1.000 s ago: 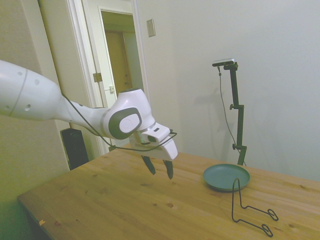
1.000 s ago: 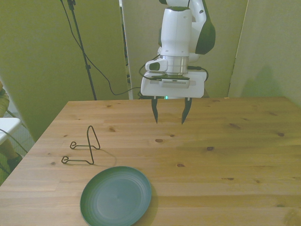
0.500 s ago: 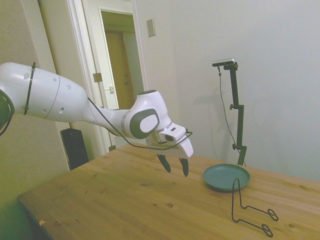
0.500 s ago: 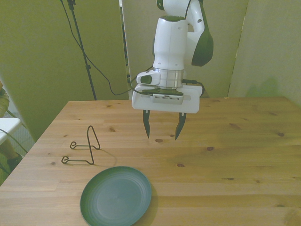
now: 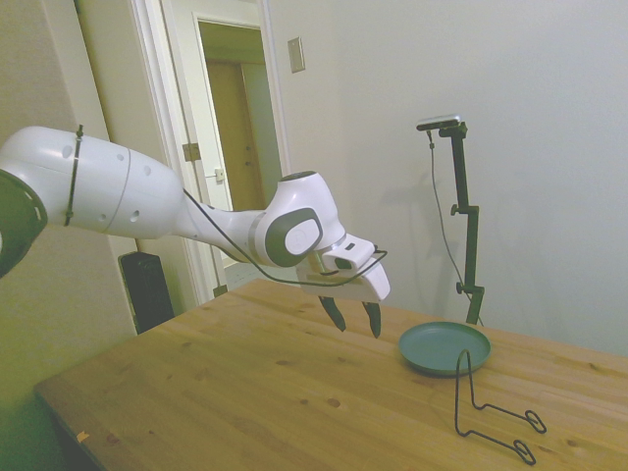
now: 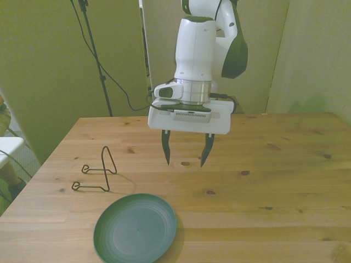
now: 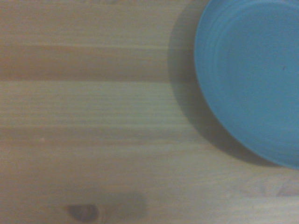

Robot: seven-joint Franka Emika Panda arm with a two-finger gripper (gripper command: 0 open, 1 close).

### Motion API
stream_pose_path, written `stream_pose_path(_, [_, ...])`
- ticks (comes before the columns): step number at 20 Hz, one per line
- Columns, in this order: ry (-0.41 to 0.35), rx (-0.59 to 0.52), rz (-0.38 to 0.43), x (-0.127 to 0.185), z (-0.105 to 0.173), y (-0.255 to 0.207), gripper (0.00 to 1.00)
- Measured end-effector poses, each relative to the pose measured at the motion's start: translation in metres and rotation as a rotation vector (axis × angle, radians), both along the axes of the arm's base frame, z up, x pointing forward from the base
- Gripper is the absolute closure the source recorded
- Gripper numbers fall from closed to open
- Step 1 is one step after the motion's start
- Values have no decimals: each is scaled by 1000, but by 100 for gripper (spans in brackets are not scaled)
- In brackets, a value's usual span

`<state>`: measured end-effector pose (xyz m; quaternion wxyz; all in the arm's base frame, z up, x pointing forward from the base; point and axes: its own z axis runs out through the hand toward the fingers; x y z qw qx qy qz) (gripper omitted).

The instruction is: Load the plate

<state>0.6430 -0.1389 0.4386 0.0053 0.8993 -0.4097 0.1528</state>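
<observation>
Front view: plate lies apart from the hand.

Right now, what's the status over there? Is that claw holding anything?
Tool open, empty, above the table. Plate flat on the wood, not loaded. Wire stand beside it, bare. Nothing between tool and plate.

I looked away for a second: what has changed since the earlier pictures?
The gripper, jaws open and empty, has travelled out over the table toward the teal plate, staying above the wood. The plate lies flat where it was, and the black wire stand beside it has not moved.
</observation>
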Motion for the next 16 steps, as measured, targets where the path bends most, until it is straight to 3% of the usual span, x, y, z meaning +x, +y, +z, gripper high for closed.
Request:
stream_pose_path(9, [-42,-49,8,76,-24,-13,0])
stream_pose_path(16, [-34,-74,17,110,-53,-14,0])
